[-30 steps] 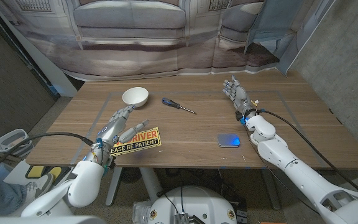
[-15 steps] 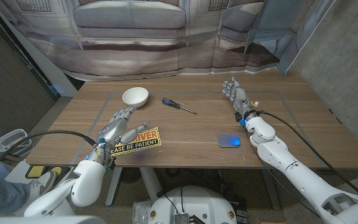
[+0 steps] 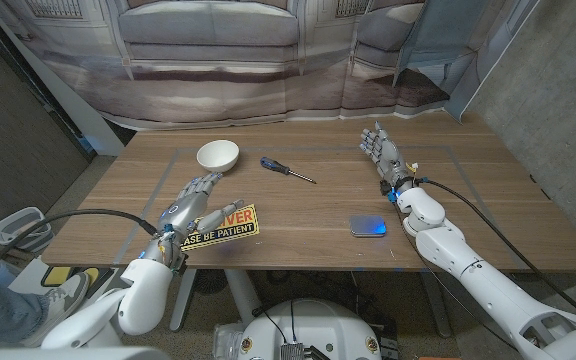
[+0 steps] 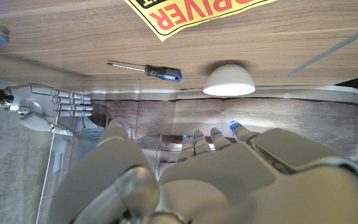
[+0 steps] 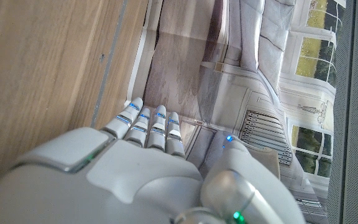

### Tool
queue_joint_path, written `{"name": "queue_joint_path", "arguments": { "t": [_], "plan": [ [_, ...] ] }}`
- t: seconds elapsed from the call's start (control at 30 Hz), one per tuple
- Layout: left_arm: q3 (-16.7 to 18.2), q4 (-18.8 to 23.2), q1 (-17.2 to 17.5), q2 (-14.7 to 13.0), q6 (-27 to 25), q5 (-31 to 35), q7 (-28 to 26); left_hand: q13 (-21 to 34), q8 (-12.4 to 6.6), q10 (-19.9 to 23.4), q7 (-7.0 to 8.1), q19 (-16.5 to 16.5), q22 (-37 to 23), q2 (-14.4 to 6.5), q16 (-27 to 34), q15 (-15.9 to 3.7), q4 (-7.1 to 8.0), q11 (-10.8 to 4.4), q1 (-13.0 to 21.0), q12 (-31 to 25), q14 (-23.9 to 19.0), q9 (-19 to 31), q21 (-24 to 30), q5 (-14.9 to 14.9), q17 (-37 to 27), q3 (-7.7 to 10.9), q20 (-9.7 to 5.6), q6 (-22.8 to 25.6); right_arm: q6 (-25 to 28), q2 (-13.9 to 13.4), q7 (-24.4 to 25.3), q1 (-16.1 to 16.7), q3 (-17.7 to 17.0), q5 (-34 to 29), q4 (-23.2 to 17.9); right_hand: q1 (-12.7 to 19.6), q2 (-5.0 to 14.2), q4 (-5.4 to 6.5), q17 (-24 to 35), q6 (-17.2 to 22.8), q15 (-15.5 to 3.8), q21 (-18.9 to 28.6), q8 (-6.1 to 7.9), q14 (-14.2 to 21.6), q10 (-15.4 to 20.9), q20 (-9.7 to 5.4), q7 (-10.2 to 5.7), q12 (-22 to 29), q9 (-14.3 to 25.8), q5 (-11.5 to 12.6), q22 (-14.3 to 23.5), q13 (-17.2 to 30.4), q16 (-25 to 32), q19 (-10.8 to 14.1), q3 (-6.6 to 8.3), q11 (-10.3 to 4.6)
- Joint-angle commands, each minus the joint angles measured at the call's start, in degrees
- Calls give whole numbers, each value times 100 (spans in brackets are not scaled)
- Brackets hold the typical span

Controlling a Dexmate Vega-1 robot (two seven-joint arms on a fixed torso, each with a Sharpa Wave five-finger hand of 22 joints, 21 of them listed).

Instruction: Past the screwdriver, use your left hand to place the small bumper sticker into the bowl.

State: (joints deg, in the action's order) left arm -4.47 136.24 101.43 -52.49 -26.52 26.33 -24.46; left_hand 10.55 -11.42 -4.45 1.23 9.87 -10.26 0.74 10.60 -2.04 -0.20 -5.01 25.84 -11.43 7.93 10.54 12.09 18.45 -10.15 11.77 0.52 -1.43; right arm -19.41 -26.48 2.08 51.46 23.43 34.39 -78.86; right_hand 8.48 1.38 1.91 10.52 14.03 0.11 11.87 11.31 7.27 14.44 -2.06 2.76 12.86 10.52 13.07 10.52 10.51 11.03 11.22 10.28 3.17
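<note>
Two hands over a wooden bench (image 3: 308, 215). Left hand (image 3: 193, 197) open, fingers spread, holding nothing, above the left end of the yellow bumper sticker (image 3: 223, 226); it isn't touching the sticker. Sticker lies flat near the front edge. White bowl (image 3: 217, 155) behind it, screwdriver (image 3: 286, 169) just right of the bowl. Right hand (image 3: 381, 155) open, fingers apart, empty, at far right. Blue tin (image 3: 367, 227) near front edge. Printed backdrop (image 3: 268, 50) behind the bench.

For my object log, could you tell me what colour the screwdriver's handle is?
The screwdriver handle is blue and black, clearest in the left wrist view.
</note>
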Motion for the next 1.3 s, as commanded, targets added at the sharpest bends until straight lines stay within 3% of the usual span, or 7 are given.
{"name": "queue_joint_path", "arguments": {
  "t": [0.03,0.3,0.4,0.47,0.63,1.1,1.3],
  "plan": [
    [-107,73,28,-53,-206,53,-49,6,-11,-31,43,191,-25,-4,30,-53,-44,-37,85,8,-47,10,42,28,-18,2,51,39,-48,-4,-55,-12,-6,15,40,13,53,-22,28,51,-14,10,2,54,35,-158,2,-11,17,-5,20,18,5,68,22,21],
    [-159,142,61,-69,-341,102,-107,7,-16,-32,49,4,-29,9,47,-27,-110,-49,190,6,-123,13,99,47,-18,9,170,59,-41,11,-97,-42,-2,43,97,20,61,-26,28,54,-17,10,2,58,36,-158,-5,-14,18,-7,21,18,3,74,22,9],
    [-202,135,33,-43,-383,122,-166,11,-64,172,95,-275,-40,28,92,24,-196,-63,330,-64,-311,18,182,77,-25,14,245,207,-32,13,-101,-47,2,45,115,21,62,-28,28,57,-13,9,2,63,35,-158,-9,-15,18,-8,21,18,4,75,20,-3],
    [-218,140,9,-64,-417,105,-130,18,-124,406,102,-681,-57,36,149,70,-263,-83,446,-128,-566,24,313,104,-39,13,323,423,-22,19,-77,-46,-2,44,115,22,63,-29,29,57,-9,7,2,64,45,-155,-9,-12,18,-9,21,18,3,70,20,-2],
    [-242,137,13,-54,-476,119,-204,26,-167,584,141,-985,-77,36,163,37,-314,-83,540,-160,-722,31,413,125,-53,10,461,619,-3,33,-64,-64,-4,55,122,24,65,-31,28,72,-5,4,7,63,47,-154,-16,-13,18,-10,21,18,1,64,19,8],
    [-470,155,-101,-103,-869,311,-316,31,-156,506,177,-982,-85,22,126,19,-356,-127,627,-104,-710,36,394,139,-60,19,585,664,29,62,-69,-108,37,29,156,31,73,-37,29,82,-16,0,8,62,48,-153,-20,-16,18,-14,21,19,-3,57,18,5],
    [-492,14,-168,-94,-698,174,-374,32,-150,513,207,-950,-86,14,116,10,-374,-154,665,-100,-708,37,376,144,-62,26,607,670,50,44,-26,-91,21,23,116,33,74,-39,29,88,-15,-1,9,64,50,-152,-23,-17,19,-16,21,19,-3,58,15,5]
  ]
}}
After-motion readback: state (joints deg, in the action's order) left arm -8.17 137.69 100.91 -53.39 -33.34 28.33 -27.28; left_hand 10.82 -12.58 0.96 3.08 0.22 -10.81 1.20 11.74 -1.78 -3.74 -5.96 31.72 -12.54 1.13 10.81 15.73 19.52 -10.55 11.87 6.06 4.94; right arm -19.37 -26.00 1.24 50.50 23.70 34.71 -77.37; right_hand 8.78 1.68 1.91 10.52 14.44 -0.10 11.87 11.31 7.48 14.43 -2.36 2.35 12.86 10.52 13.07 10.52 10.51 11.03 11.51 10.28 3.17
